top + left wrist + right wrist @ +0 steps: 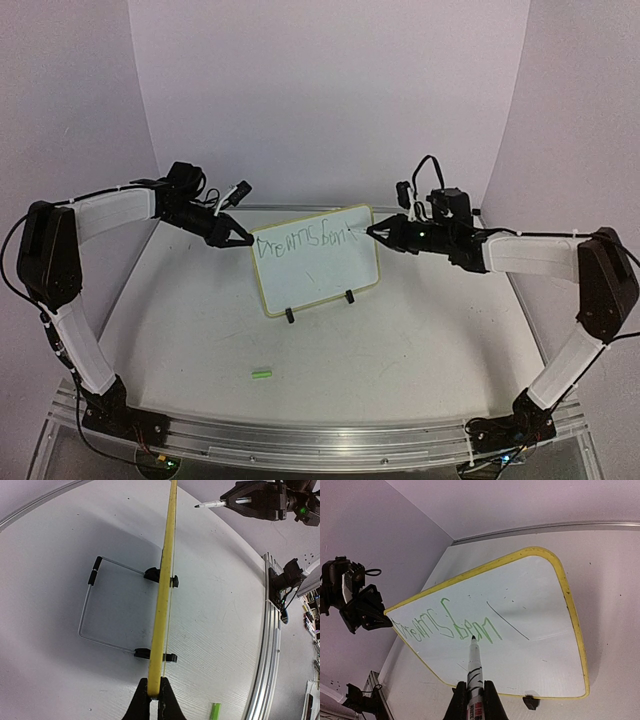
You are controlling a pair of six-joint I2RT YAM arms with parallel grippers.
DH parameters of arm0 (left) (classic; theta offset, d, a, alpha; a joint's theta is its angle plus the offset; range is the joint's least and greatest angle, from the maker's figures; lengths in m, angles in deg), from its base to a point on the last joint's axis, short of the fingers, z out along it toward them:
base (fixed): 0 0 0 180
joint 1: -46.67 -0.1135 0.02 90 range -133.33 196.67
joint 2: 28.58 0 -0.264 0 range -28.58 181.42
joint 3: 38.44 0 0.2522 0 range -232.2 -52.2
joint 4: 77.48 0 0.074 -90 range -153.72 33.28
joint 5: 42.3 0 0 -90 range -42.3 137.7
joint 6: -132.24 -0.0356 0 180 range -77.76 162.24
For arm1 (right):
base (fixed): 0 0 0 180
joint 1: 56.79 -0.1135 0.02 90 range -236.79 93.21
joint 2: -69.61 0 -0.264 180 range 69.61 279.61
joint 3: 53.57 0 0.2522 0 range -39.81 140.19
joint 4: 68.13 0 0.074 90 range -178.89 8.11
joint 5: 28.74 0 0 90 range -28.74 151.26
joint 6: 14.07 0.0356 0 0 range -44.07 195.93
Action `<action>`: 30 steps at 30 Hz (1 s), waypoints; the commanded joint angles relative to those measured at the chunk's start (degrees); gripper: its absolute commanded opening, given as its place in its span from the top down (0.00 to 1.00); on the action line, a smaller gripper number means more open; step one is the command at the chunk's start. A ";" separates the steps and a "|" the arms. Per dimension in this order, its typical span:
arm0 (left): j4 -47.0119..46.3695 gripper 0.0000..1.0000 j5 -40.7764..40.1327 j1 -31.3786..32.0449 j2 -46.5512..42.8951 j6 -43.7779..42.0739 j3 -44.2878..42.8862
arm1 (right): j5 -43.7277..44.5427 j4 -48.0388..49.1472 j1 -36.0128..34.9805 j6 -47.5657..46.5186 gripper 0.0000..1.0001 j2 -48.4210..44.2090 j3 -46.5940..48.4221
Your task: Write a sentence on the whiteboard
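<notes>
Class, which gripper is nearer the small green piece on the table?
Left. The left gripper clamps the whiteboard by its left edge, behind the green piece; the right gripper, holding a marker, sits farther, by the right edge.

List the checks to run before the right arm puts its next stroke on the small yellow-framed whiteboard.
1. Left gripper clamped on the pale yellow frame of the small glossy whiteboard: ok.
2. Right gripper shut on the black-and-white marker pen: ok.
3. Marker tip bare: ok.
4. Tip touching the board: not ok; the left wrist view shows a gap.
5. Both black feet on the white table: ok.
6. Bare space below the green handwritten words: ok.
</notes>
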 commanded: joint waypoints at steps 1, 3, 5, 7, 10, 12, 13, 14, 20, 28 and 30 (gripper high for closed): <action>4.01 1.00 -3.99 1.31 -0.23 -1.86 -0.41 | -0.66 0.76 0.04 -0.80 1.00 2.16 3.83; 4.01 1.00 -4.03 1.30 -0.23 -1.86 -0.41 | 0.53 0.75 0.05 -0.47 1.00 2.79 4.11; 4.00 1.00 -4.08 1.30 -0.24 -1.92 -0.41 | 1.68 0.75 0.04 0.11 1.00 3.30 4.34; 4.01 1.00 -4.08 1.30 -0.24 -1.94 -0.41 | 2.24 0.81 0.05 0.33 1.00 3.85 4.51; 4.01 1.00 -4.00 1.30 -0.24 -1.97 -0.41 | 2.42 0.83 0.10 0.56 1.00 4.72 5.23; 4.01 1.00 -4.01 1.30 -0.27 -1.95 -0.41 | 2.85 0.83 0.08 0.58 1.00 5.11 5.61; 4.01 1.00 -4.03 1.30 -0.29 -1.95 -0.41 | 3.12 0.83 0.07 0.58 1.00 5.26 5.72; 4.05 1.00 -3.99 1.30 -0.32 -1.95 -0.41 | 3.60 0.80 0.06 0.60 1.00 5.42 5.82; 4.01 1.00 -3.99 1.30 -0.37 -1.92 -0.41 | 4.43 0.83 0.05 0.82 1.00 6.28 6.15; 4.04 1.00 -3.99 1.30 -0.56 -1.87 -0.38 | 5.18 0.75 0.12 1.21 1.00 4.76 2.55; 3.94 1.00 -3.91 1.31 -0.59 -1.86 -0.41 | 4.94 0.83 0.08 1.47 1.00 4.87 1.67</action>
